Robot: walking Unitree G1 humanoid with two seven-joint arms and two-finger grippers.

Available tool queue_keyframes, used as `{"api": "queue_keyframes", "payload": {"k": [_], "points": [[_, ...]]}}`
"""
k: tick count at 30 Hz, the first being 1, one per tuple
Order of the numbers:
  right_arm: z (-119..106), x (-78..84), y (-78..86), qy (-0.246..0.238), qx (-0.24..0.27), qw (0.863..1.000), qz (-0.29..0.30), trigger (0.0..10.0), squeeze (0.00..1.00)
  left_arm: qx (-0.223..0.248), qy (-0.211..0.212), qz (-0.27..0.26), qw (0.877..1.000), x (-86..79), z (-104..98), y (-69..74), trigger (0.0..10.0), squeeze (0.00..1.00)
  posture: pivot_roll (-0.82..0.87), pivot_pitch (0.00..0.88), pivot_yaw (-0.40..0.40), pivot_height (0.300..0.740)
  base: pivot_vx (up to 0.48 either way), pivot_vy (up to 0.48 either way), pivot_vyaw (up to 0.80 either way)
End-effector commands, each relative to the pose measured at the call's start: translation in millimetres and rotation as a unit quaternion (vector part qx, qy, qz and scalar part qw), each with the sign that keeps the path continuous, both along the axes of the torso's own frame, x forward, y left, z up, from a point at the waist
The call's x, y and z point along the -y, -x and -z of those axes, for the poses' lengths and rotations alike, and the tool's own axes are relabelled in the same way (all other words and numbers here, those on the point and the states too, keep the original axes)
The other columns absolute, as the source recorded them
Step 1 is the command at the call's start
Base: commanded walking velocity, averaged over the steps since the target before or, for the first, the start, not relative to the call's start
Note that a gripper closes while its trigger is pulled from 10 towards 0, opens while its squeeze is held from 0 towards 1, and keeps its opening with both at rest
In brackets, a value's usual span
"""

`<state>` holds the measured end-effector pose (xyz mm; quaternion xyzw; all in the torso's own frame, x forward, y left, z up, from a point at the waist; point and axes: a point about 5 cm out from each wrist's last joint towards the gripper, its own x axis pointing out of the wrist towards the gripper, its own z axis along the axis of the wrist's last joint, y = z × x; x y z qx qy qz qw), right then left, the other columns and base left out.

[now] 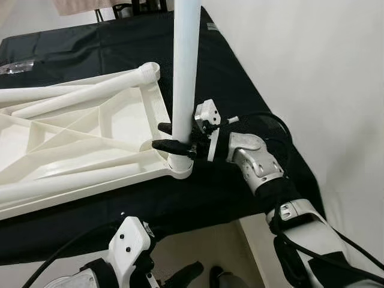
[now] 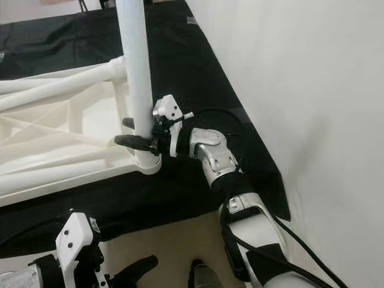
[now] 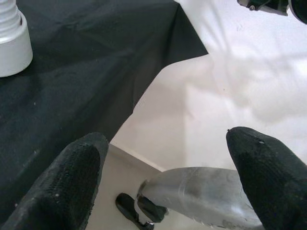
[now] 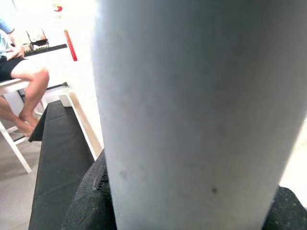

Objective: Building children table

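The right hand (image 1: pixel 174 137) clamps the white table leg (image 1: pixel 185 72), which stands upright in the corner socket (image 1: pixel 180 166) of the overturned table frame (image 1: pixel 90 144). Rigid, light, smooth plastic: low grip suits it. The left hand (image 3: pixel 163 177) hangs open, empty, below that frame.

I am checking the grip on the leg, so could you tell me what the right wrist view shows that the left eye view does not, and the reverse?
The right wrist view alone shows a seated person in the background. The left eye view alone shows the ribbed underside of the upside-down white tabletop on the black cloth, the corner socket under the leg, and the left gripper low and open. Both show the upright white leg with the right gripper shut on it.
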<state>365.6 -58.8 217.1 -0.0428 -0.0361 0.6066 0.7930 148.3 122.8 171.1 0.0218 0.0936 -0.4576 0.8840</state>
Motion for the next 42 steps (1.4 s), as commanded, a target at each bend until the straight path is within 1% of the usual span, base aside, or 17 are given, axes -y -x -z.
{"api": "queue_keyframes", "payload": {"k": [1,10,11,12,14,18,20,21,23,25,27,28,32,33,35,38,42], "points": [[58.5,13.6,2.8,0.071,-0.116,0.989,0.055,10.0,0.00,-0.016,-0.001,0.003,1.000,-0.5,2.9,3.2,10.0,0.00,0.05,0.334,-0.010,0.740,0.000,0.000,0.00],[57.6,16.8,6.6,0.062,-0.087,0.993,0.041,10.0,0.00,-0.019,0.000,0.003,1.000,0.1,3.1,4.2,10.0,0.00,0.05,0.337,-0.011,0.740,0.000,0.000,0.00],[55.8,18.0,11.9,0.053,-0.055,0.997,0.012,10.0,0.00,-0.019,0.000,0.003,1.000,0.2,3.1,4.3,10.0,0.00,0.05,0.338,-0.008,0.740,0.000,0.000,0.00],[55.8,18.0,11.9,0.053,-0.055,0.997,0.012,10.0,0.00,-0.019,0.000,0.003,1.000,0.2,3.1,4.3,10.0,0.00,0.05,0.338,-0.008,0.740,0.000,0.000,0.00],[51.8,19.8,17.4,0.043,-0.003,0.999,-0.013,10.0,0.00,-0.020,0.000,0.004,1.000,0.0,3.5,4.7,10.0,0.00,0.05,0.335,-0.008,0.740,0.000,0.000,0.00],[51.2,20.4,17.8,0.048,0.010,0.999,-0.014,10.0,0.00,-0.021,0.000,0.004,1.000,-0.1,3.6,4.7,10.0,0.00,0.05,0.335,-0.008,0.740,0.000,0.000,0.00],[54.3,21.9,20.7,0.084,0.044,0.995,-0.030,10.0,0.00,-0.021,0.000,0.004,1.000,-0.2,3.8,5.0,10.0,0.00,0.05,0.331,-0.007,0.740,0.000,0.000,0.00],[54.3,21.9,20.7,0.084,0.044,0.995,-0.030,10.0,0.00,-0.021,0.000,0.004,1.000,-0.2,3.8,5.0,10.0,0.00,0.05,0.331,-0.007,0.740,0.000,0.000,0.00],[57.7,23.4,22.3,0.121,0.062,0.990,-0.043,10.0,0.00,-0.022,0.001,0.004,1.000,-0.1,4.3,5.3,10.0,0.00,0.05,0.324,-0.009,0.740,0.000,0.000,0.00],[58.7,24.0,22.6,0.133,0.068,0.988,-0.046,10.0,0.00,-0.022,0.001,0.004,1.000,0.0,4.4,5.4,10.0,0.00,0.05,0.323,-0.009,0.740,0.000,0.000,0.00],[61.0,25.1,23.6,0.158,0.078,0.983,-0.054,10.0,0.00,-0.022,0.001,0.004,1.000,0.0,4.5,5.5,10.0,0.00,0.05,0.323,-0.009,0.740,0.000,0.000,0.00],[63.7,26.4,24.6,0.184,0.091,0.977,-0.063,10.0,0.00,-0.022,0.001,0.004,1.000,0.2,4.6,5.6,10.0,0.00,0.05,0.320,-0.010,0.740,0.000,0.000,0.00],[67.5,28.3,25.6,0.218,0.105,0.968,-0.071,10.0,0.00,-0.022,0.001,0.004,1.000,0.5,4.8,5.9,10.0,0.00,0.04,0.318,-0.011,0.740,0.000,0.000,0.00],[68.6,28.7,23.9,0.233,0.111,0.964,-0.061,10.0,0.00,-0.022,0.002,0.005,1.000,0.7,4.7,6.1,10.0,0.00,0.04,0.316,-0.012,0.740,0.000,0.000,0.00],[68.6,28.7,23.9,0.233,0.111,0.964,-0.061,10.0,0.00,-0.022,0.002,0.005,1.000,0.7,4.7,6.1,10.0,0.00,0.04,0.316,-0.012,0.740,0.000,0.000,0.00],[71.6,28.8,19.1,0.260,0.118,0.958,-0.028,10.0,0.00,-0.022,0.002,0.004,1.000,0.8,4.5,6.1,10.0,0.00,0.04,0.317,-0.013,0.740,0.000,0.000,0.00],[75.2,27.4,17.3,0.266,0.113,0.957,-0.008,10.0,0.00,-0.022,0.003,0.004,1.000,0.7,4.0,5.9,10.0,0.00,0.05,0.323,-0.010,0.740,0.000,0.000,0.00]]}}
